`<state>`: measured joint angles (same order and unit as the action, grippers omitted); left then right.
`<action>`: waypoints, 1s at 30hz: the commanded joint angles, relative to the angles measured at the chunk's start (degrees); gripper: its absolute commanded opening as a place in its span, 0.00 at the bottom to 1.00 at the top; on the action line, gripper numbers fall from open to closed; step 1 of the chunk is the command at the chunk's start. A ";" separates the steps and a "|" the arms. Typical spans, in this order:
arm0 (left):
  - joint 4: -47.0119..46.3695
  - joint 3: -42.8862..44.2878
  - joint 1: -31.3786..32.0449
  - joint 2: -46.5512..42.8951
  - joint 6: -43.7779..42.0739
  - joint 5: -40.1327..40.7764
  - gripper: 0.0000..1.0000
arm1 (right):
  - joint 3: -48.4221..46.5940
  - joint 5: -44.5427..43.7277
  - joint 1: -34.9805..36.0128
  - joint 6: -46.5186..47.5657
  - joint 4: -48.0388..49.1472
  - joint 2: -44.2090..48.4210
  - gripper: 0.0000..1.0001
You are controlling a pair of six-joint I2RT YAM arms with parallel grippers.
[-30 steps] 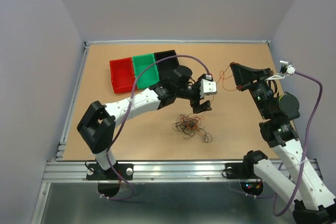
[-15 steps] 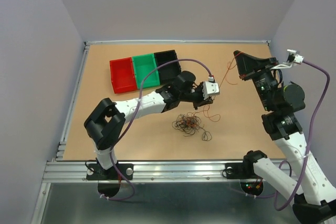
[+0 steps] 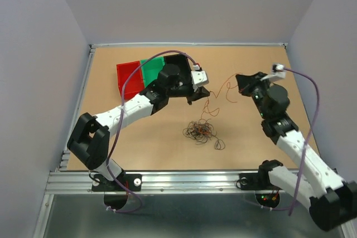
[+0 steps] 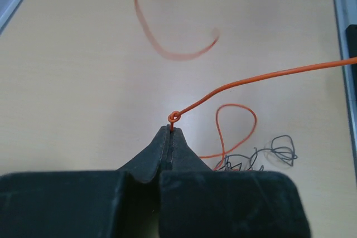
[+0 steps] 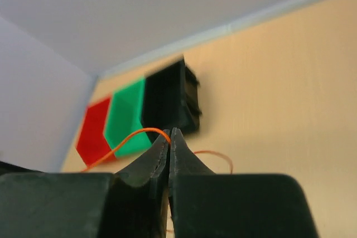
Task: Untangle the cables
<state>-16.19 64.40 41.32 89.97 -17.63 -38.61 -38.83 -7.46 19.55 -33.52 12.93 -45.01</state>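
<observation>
The left fingers (image 4: 159, 151) are pressed shut on the looped end of a thin orange-red wire (image 4: 262, 74), and the right fingers (image 5: 155, 159) pinch the same wire further along, so it hangs in a slack arc between them, raised beyond the tangled bunch of wires (image 3: 200, 131) lying on the bench (image 3: 268, 59); a small dark loop (image 3: 220, 145) lies just right of that bunch

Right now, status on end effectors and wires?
Both shut: left end effector and right end effector pinch one orange wire, strung between them. Its tail trails into the tangle.
</observation>
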 commanded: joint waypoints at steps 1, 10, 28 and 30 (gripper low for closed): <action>-2.35 -1.03 -1.94 -6.21 3.12 -6.64 0.00 | -2.65 15.78 0.22 2.73 0.52 -11.13 0.03; -5.87 -2.35 -7.30 -8.24 9.10 -13.86 0.00 | 4.55 31.02 0.22 3.99 17.04 -13.08 0.77; -8.25 -2.70 -9.15 -7.01 11.21 -14.74 0.00 | 5.96 38.23 5.58 1.61 30.31 -23.10 0.88; -8.16 -2.88 -9.24 -7.35 10.95 -13.61 0.00 | 6.22 36.83 5.76 1.53 30.23 -22.93 0.88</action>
<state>-21.63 61.30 32.45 83.11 -6.92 -51.75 -33.10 29.82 24.75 -32.99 38.26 -68.29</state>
